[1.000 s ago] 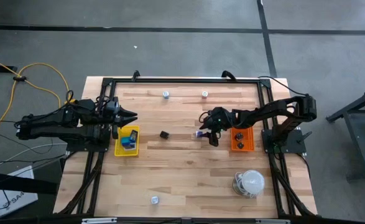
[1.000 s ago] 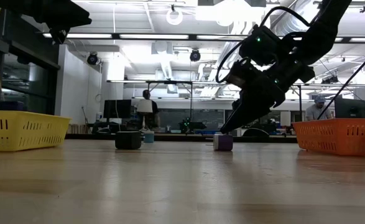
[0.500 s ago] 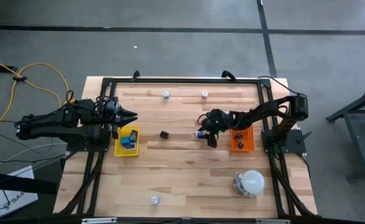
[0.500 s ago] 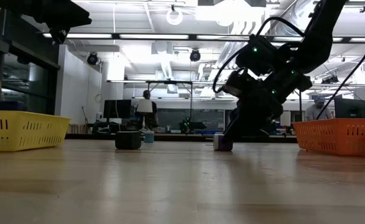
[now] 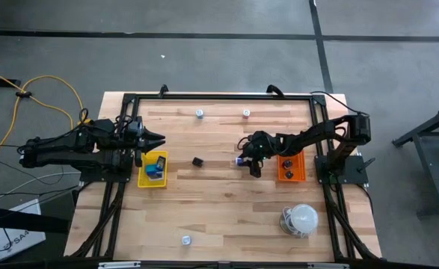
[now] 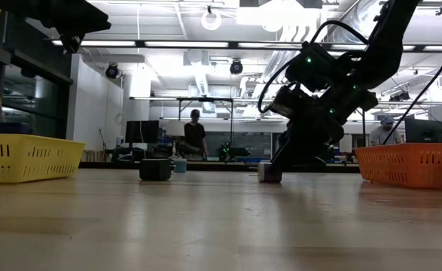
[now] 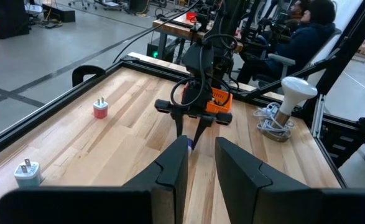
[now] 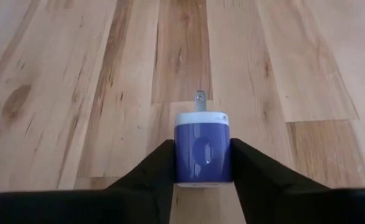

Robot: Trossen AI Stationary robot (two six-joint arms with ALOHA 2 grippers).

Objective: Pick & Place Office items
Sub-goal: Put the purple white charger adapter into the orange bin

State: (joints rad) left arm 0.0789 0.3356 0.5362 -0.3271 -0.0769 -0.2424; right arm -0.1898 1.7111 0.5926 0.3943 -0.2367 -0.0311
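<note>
Office items lie scattered over the wooden table [image 5: 219, 209], and just right of centre in the overhead frame we find the right gripper [image 5: 247, 160] down on a small blue charger plug [image 8: 201, 148]. Its fingers [image 8: 146, 171] press both flat sides, so we read it as gripping the plug. The piece looks light, rigid and smooth-shelled; we judge those flat flanks the safest hold, clear of the metal prongs. At the left edge, the left gripper [image 7: 199, 163] waits near the yellow tray [image 5: 152, 169], nearly closed and empty.

Right gripper [image 7: 191, 138] down at wooden table [image 7: 126, 134], orange tray [image 7: 220, 99] behind.
</note>
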